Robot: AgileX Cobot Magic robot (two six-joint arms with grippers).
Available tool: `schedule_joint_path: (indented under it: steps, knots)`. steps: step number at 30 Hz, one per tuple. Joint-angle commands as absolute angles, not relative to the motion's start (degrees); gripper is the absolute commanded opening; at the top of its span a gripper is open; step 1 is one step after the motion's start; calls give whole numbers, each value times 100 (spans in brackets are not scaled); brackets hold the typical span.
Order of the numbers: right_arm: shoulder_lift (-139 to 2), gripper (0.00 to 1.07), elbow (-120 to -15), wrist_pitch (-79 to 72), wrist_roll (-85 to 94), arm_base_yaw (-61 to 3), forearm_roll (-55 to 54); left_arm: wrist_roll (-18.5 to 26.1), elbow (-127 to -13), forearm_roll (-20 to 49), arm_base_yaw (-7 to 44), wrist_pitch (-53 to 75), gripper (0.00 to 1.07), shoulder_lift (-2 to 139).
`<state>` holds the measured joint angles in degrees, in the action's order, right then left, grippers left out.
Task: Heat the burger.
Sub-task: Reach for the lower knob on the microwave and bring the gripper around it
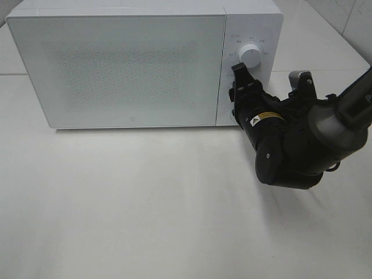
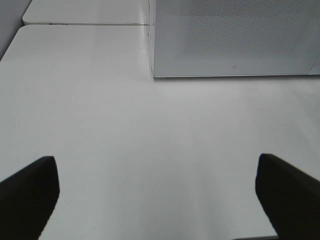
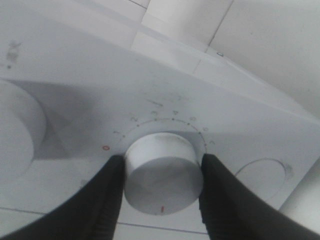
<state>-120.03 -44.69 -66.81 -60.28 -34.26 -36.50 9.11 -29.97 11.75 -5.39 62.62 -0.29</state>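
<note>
Clamping right tool [image 3: 162, 164] on dial [image 3: 161, 177], microwave [image 1: 116, 64] door closed

A white table [image 1: 145, 203] fills the scene under soft, even light. A second white tabletop [image 1: 13, 55] abuts it at the back. Pale tiles [image 1: 349, 20] show far right.

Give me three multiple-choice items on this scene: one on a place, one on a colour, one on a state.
1. The right gripper is: A over bare table; B at the lower knob; C out of view.
2. The microwave is: A black; B red; C white.
3. The door is: A shut; B wide open; C taken off.
Answers: 1 B, its fingers flank the lower knob. 2 C, the casing is white all over. 3 A, it lies flush with the front.
</note>
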Motion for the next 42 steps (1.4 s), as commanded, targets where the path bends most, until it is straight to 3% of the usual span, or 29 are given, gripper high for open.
schedule_joint_path:
  steps: [1, 8, 24, 35, 42]
  knots:
    - [-11958, 0, -4715, -6818, -7380, -3478, -2320, 888, -2991, 1175, -556, 6188, 100, -126]
    - [-11958, 0, -4715, -7019, -9116, -3478, -2131, 888, -2991, 1175, -556, 6188, 100, -126]
    - [-11958, 6, -4715, -7265, -9047, -3478, -2120, 888, -2991, 1175, -556, 6188, 100, -126]
    - [-11958, 20, -4715, -7758, -8537, -3478, -2956, 888, -2991, 1175, -556, 6188, 100, -126]
    - [-11958, 44, -4698, -7872, -8445, -3478, -3380, 888, -2991, 1175, -556, 6188, 100, -126]
